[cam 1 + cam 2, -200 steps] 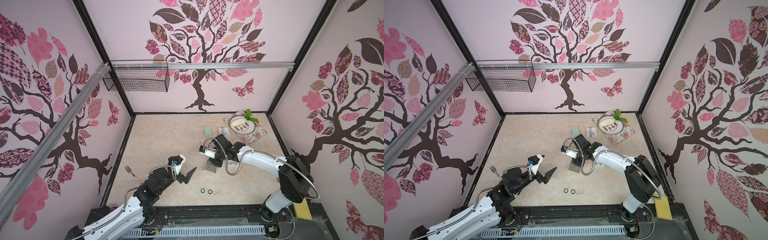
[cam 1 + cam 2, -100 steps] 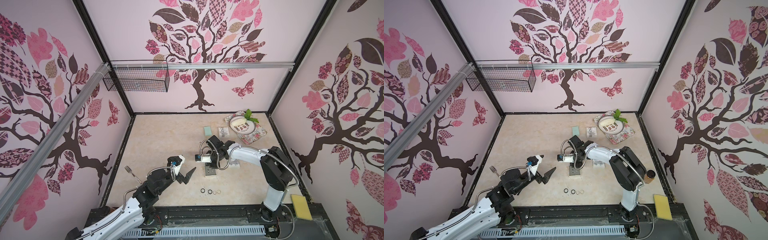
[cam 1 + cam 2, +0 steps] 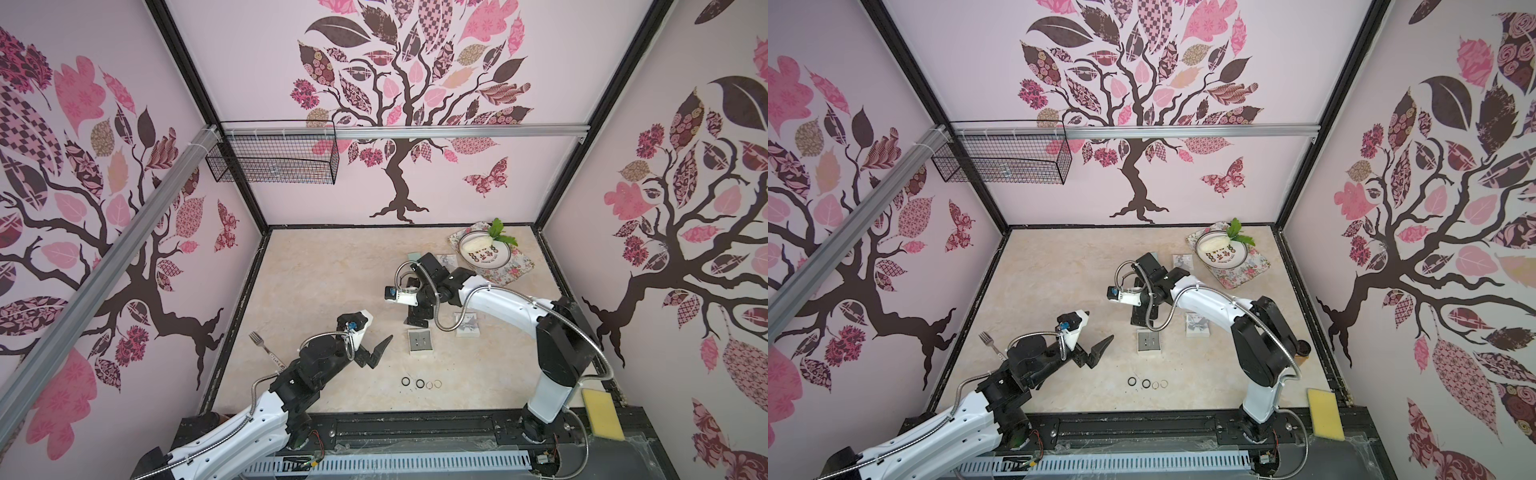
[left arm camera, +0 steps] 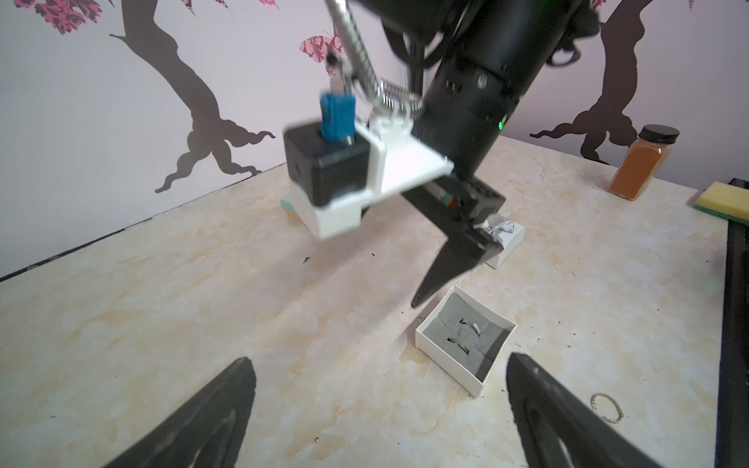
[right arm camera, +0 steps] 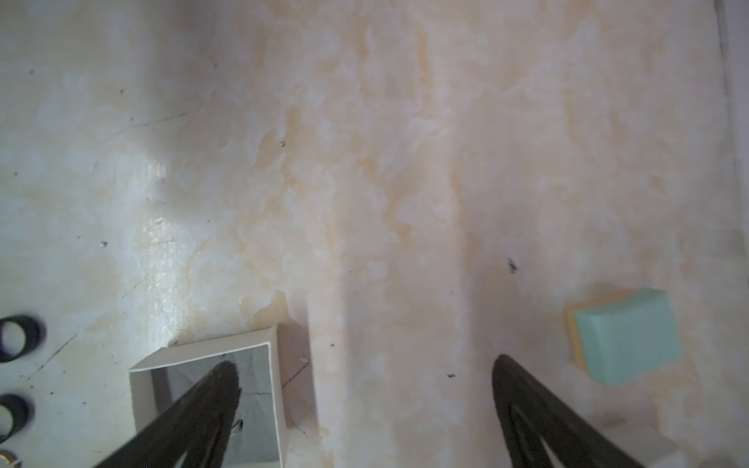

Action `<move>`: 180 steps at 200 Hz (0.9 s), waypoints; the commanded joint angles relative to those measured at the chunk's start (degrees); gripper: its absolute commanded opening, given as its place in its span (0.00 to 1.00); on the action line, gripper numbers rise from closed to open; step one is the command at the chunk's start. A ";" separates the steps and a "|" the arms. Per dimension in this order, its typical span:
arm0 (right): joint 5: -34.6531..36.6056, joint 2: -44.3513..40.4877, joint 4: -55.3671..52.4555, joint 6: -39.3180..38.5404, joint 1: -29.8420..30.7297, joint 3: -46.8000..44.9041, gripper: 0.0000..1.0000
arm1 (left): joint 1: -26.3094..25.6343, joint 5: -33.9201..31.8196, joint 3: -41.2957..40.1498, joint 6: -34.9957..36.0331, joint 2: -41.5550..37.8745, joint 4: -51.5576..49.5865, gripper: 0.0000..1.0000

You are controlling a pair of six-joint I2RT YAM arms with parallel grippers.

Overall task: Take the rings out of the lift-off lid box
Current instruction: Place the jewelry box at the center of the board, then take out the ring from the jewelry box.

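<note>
The lift-off lid box stands open near the table's middle, white with a grey insert. Two thin rings stay in its slots. Several more rings lie in a row nearer the front edge, two black and the others pale. My right gripper hangs open over the box's far side, one finger above the insert. My left gripper is open to the left of the box and holds nothing. The lid with a bow lies right of the box.
A fork lies at the left edge. A plate on a floral mat sits back right, with a teal box and another bowed box beside it. A spice jar and a sponge are at the right front.
My right gripper's jaws have gone from shut to wide open above the box, and its arm swung in and back out. The left arm has barely moved.
</note>
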 commanded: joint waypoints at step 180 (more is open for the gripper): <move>7.14 -24.05 18.07 63.84 4.95 -33.50 0.35 | -0.62 -3.46 19.75 -3.36 49.74 18.40 0.98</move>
